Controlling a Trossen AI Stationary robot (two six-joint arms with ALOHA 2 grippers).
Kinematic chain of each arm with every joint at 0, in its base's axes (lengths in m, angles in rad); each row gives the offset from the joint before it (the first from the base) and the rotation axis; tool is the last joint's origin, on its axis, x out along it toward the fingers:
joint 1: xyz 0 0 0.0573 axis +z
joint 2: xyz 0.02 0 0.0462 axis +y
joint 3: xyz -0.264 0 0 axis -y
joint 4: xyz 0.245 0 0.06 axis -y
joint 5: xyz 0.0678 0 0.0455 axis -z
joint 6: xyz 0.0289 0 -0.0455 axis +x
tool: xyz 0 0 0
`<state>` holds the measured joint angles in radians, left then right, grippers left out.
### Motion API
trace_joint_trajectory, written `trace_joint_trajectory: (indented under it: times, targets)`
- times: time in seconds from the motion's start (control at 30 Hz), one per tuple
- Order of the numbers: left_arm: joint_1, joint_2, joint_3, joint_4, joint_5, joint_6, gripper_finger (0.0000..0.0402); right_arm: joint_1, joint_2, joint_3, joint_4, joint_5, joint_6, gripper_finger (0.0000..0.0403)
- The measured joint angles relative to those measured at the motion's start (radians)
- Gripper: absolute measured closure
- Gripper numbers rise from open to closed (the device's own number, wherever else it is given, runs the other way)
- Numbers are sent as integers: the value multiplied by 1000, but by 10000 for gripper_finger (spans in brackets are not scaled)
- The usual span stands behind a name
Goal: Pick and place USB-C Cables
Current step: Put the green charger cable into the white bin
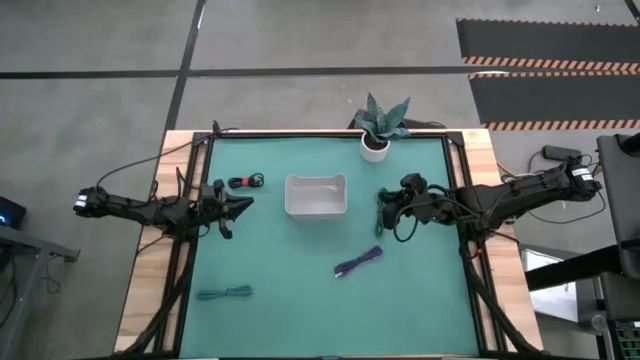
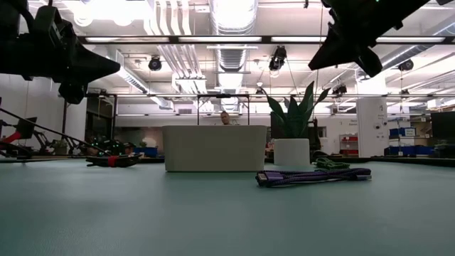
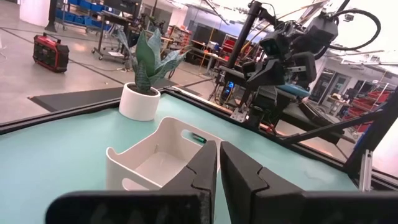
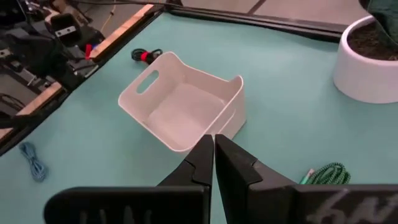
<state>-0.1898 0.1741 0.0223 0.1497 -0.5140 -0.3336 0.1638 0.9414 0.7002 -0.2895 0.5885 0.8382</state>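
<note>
1. Tools first: the left tool [image 1: 240, 205] hangs above the bench [image 1: 300, 300] on its left side, fingers pressed together and holding nothing, pointing toward the white tray [image 1: 316, 196].
2. Right tool [image 1: 383, 207] sits opposite, on the right side of the tray, its fingers also together and empty, facing the tray from the other side.
3. Tray lies between the two tools near the middle of the bench, toward the far edge; the right wrist view shows its inside bare [image 4: 180, 112], with a handle slot in one end wall.
4. Red-and-black cable [image 1: 245, 182] lies coiled on the bench just beyond the left tool, between it and the tray's far left corner, apart from both.
5. Dark green cable [image 1: 396, 222] lies on the bench beside and partly under the right tool; the right wrist view shows a coil of it [image 4: 326, 173] on the mat close by the fingers.
6. Purple cable [image 1: 359, 262] lies stretched at a slant on the mat, nearer than the tray and to the right of its middle, well apart from both tools.
7. Teal cable [image 1: 224, 293] lies near the front left corner, far from the tray.
8. Potted plant [image 1: 378, 128] in a white pot stands at the far edge of the bench, beyond the tray's right end.
</note>
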Motion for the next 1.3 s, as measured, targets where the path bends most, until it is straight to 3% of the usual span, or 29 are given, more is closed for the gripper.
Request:
trace_joint_trajectory:
  times: [0.73,1.3]
  targets:
    - [0,0,-5,-1,0,1,395,-13,223,85,23,91,18,394]
    - [0,2,-11,0,0,0,395,-13,348,358,-459,-1,138,394]
